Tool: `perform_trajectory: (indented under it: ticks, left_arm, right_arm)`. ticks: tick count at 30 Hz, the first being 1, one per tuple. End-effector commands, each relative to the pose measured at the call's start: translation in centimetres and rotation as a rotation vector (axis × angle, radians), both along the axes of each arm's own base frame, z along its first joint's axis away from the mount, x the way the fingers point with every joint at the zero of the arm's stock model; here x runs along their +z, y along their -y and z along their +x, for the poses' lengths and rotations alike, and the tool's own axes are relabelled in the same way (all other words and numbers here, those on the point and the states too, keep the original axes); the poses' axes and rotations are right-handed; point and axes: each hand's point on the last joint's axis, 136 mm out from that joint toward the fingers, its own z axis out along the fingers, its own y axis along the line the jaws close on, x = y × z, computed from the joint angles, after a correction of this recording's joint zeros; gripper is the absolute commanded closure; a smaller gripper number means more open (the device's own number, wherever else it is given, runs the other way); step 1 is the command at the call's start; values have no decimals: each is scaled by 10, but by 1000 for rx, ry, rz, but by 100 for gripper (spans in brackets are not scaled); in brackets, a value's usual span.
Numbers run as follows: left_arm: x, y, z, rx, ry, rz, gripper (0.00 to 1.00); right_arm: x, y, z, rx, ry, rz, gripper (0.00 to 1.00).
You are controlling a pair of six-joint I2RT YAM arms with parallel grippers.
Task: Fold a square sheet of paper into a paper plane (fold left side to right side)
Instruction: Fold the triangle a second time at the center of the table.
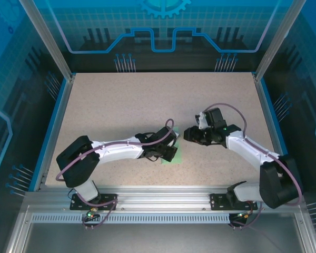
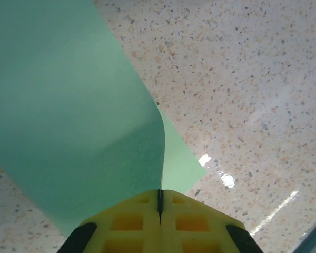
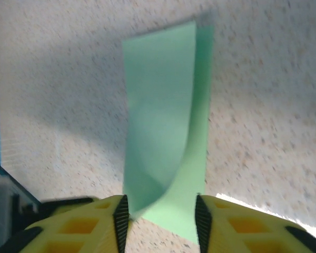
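left fingers (image 2: pixel 131 219): closed, pinching one edge of the square sheet of paper (image 2: pixel 68 105)
square sheet of paper: mid-front of the counter (image 1: pixel 147 95), between the two arms; part lies flat, the pinched part is lifted and bowed over it; no sharp crease visible
right fingers (image 3: pixel 79 224): apart, above the counter just right of the bowed sheet; not touching it
step: looks like bringing the left side over onto the right side; first fold, early in the task
do it well: lower the pinched edge onto the opposite edge with corners matched before any pressing; then flatten the bow from the middle outward
risk: thin paper may slide or crease skewed if pressed before it is aligned
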Motion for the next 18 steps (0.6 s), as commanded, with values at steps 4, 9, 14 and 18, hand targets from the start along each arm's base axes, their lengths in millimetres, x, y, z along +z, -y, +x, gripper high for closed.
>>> perform_trajectory:
  ticks: [4, 9, 14, 18]
  left_arm:
    - [10, 0, 2, 80, -98, -189, 96]
    - [14, -2, 6, 108, -122, -247, 96]
    - [14, 0, 8, 124, -153, -298, 96]
    - [7, -10, 11, 152, -149, -256, 96]
  right_arm:
    - [-16, 1, -40, 31, -7, -8, 74]
    - [-35, -14, -61, 51, -18, -5, 83]
    - [-46, -29, -66, 70, -20, -33, 88]
    - [-52, -37, -66, 74, -24, -40, 90]
